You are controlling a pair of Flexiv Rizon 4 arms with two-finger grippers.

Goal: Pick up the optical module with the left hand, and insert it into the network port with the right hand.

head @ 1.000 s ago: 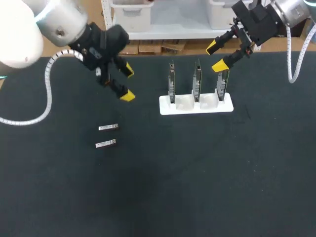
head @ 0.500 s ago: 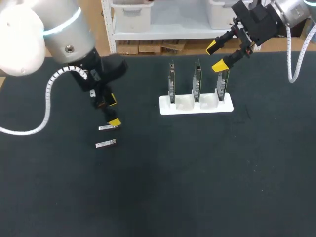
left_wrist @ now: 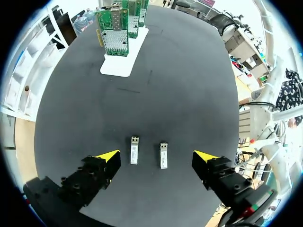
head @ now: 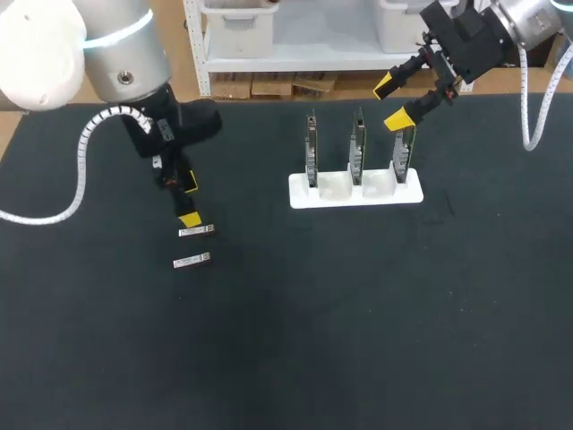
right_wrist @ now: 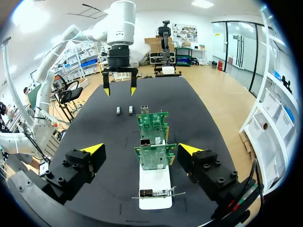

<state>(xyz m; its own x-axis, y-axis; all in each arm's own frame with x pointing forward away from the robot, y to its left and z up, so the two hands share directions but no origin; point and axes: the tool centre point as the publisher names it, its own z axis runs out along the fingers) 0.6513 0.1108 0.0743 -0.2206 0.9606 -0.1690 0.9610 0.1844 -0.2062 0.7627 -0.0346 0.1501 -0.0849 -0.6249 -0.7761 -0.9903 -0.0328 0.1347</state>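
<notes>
Left gripper (head: 190, 202) hangs wide open well above the table (head: 358, 313), fingers pointing down. In its wrist view two modules (left_wrist: 134, 150) (left_wrist: 163, 155) lie flat and parallel, side by side with a narrow gap, just ahead of the gripper and inside the span of its yellow tips. Neither tip touches them there. From the head view, one tip appears right at the long side of one module (head: 196, 231); they do not touch. The other module (head: 191, 261) lies just beside the first, away from the arm.

Both modules rest well in from every table edge, with broad dark table on all sides and a wide strip between them and the stand (head: 355, 190).

That white stand holds three cards (head: 312, 148) (head: 358, 145) (head: 403, 148), upright on edge in a row, evenly spaced. It stands nearer the table's shelf-side edge than the modules do.

Right gripper (head: 391, 101) hovers above the card at the right arm's end of the row, open and holding nothing, well apart from the modules.
</notes>
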